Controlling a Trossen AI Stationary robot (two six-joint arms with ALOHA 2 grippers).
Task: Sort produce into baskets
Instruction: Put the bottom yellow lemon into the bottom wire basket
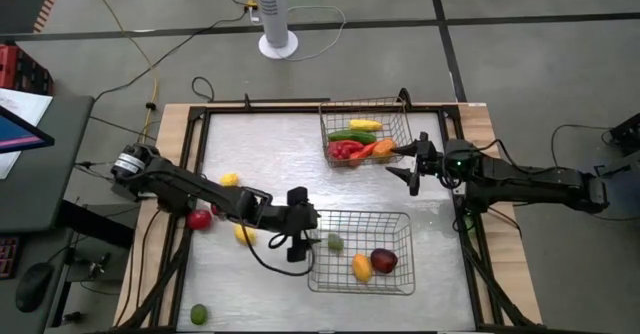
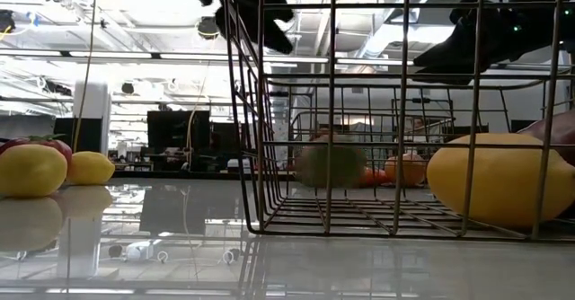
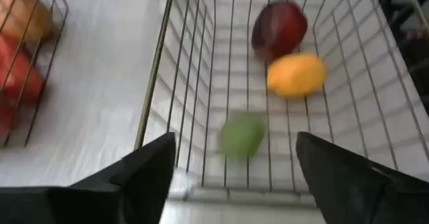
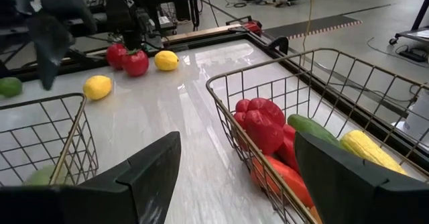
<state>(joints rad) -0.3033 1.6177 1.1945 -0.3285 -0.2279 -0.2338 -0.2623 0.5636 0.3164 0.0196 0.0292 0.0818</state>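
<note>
The near wire basket (image 1: 362,286) holds a green round piece (image 3: 242,135), a yellow piece (image 3: 296,75) and a dark maroon piece (image 3: 279,28), the green one still falling in, the others lying on its floor. My left gripper (image 1: 310,238) is open and empty, just above this basket's left rim (image 3: 155,70). The far wire basket (image 1: 330,124) holds a red pepper (image 4: 261,125), a green cucumber (image 4: 314,130), yellow corn (image 4: 369,151) and an orange piece (image 1: 383,148). My right gripper (image 1: 400,164) is open and empty, above the table beside the far basket's near right corner.
Loose produce lies on the table's left part: a yellow piece (image 1: 229,180), a red tomato (image 1: 199,218), a lemon (image 1: 244,234) and a green lime (image 1: 199,314) near the front edge. A wooden frame (image 1: 170,154) borders the table. Bare table shows between the baskets.
</note>
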